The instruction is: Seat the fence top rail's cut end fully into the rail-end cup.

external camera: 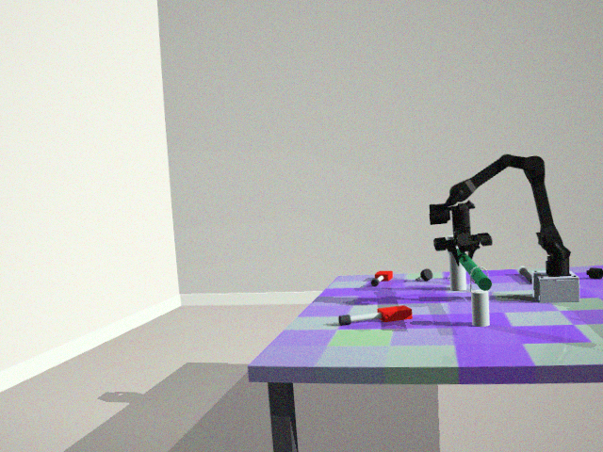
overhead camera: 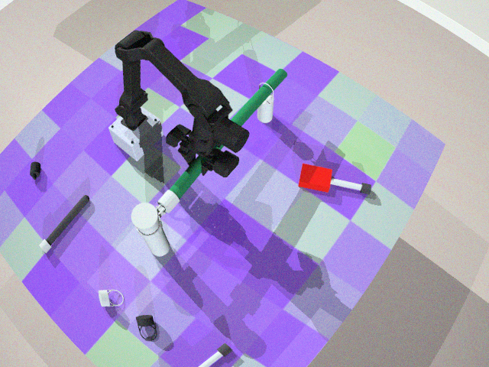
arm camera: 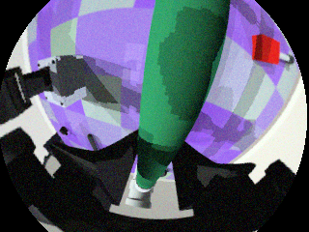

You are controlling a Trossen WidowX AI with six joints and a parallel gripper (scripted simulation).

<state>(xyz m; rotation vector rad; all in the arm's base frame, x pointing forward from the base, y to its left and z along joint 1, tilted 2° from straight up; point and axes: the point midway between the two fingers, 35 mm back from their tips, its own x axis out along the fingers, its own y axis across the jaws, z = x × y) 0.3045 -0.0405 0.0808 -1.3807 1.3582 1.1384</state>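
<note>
The green rail (overhead camera: 252,105) (external camera: 472,268) (arm camera: 183,58) runs through the loop (overhead camera: 272,95) on top of the short white post (overhead camera: 265,112) (external camera: 480,311). Its other end meets the mouth of the white rail-end cup (overhead camera: 169,200) (arm camera: 139,197); how deep it sits inside is hidden. The cup hangs by a small hinge beside the big white post (overhead camera: 159,244) (external camera: 457,278). The thin brace band (overhead camera: 149,233) is just below the post cap (overhead camera: 145,216). My gripper (overhead camera: 200,162) (external camera: 463,256) (arm camera: 155,133) is shut on the rail, between the loop and the cup, nearer the cup.
A red block (overhead camera: 315,177) (external camera: 395,314) (arm camera: 266,48) with a white handle lies to the right in the top view. A dark bar (overhead camera: 66,221), a white loop cap (overhead camera: 104,298) and a dark loop cap (overhead camera: 145,320) lie around the big post. The arm's base (overhead camera: 128,140) stands behind it.
</note>
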